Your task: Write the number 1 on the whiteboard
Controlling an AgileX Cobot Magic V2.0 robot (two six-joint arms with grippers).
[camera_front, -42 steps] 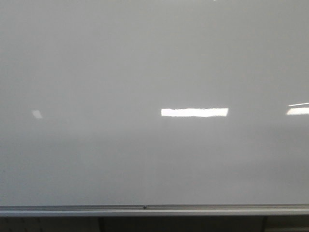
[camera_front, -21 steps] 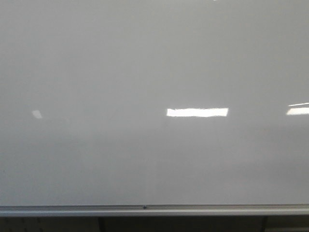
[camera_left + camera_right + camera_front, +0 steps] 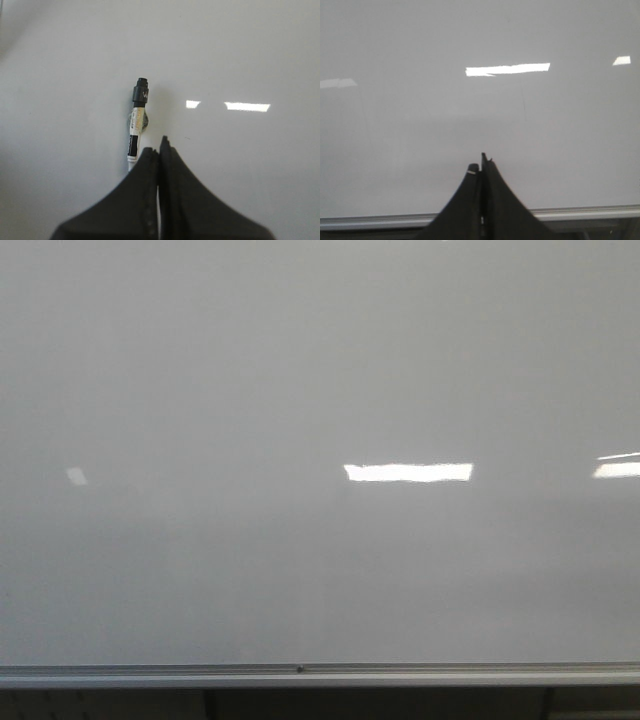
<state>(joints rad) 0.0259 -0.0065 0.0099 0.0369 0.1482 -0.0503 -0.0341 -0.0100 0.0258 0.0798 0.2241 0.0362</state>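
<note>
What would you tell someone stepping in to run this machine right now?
Left gripper: shut, holding nothing; the marker is beyond it on the whiteboard, black end up.
Right gripper: shut, apparently holding nothing, facing the board above its lower edge.
Done: nothing yet.
Left: the whole number 1; the front view shows no black stroke, only bright reflections.

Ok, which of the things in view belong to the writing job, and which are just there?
For the job: whiteboard; marker; left gripper, shut and empty.

Just there: right gripper, shut and empty; light reflections; metal strip under the board.
</note>
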